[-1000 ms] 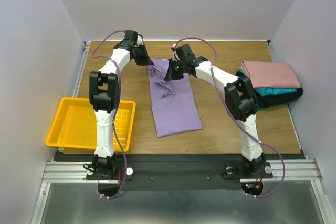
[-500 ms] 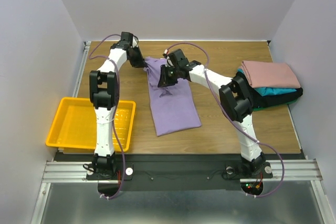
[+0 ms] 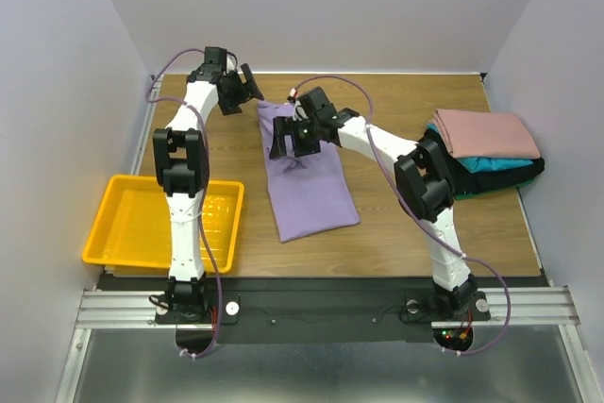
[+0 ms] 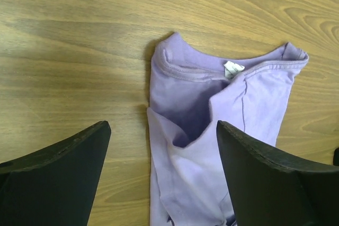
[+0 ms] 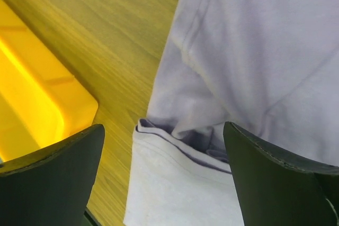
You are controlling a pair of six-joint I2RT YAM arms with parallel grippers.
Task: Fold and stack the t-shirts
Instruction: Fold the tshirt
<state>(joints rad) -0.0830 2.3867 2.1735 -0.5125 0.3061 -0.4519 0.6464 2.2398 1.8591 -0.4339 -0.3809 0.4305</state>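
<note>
The lavender t-shirt (image 3: 310, 181) lies folded lengthwise into a narrow strip in the middle of the table, collar at the far end. Its collar and white label (image 4: 232, 69) show in the left wrist view. My left gripper (image 3: 247, 82) hovers open just beyond the collar's far-left corner, holding nothing (image 4: 160, 125). Over the shirt's upper part my right gripper (image 3: 288, 143) is open too, with loose cloth folds (image 5: 249, 51) beneath its spread fingers (image 5: 163, 128). At the right, a dusty-pink t-shirt (image 3: 486, 132) tops a stack with a teal one (image 3: 483, 164) and a black one (image 3: 517, 176).
A yellow plastic tray (image 3: 99, 254) sits at the near left beside the left arm, its corner showing in the right wrist view (image 5: 37, 93). White walls close the table at the back and sides. Bare wood table (image 3: 406, 224) lies between the lavender shirt and the stack.
Both grippers have opened and let go of the lavender shirt's upper part. The left gripper drew back toward the far left; the right shifted left over the shirt.
</note>
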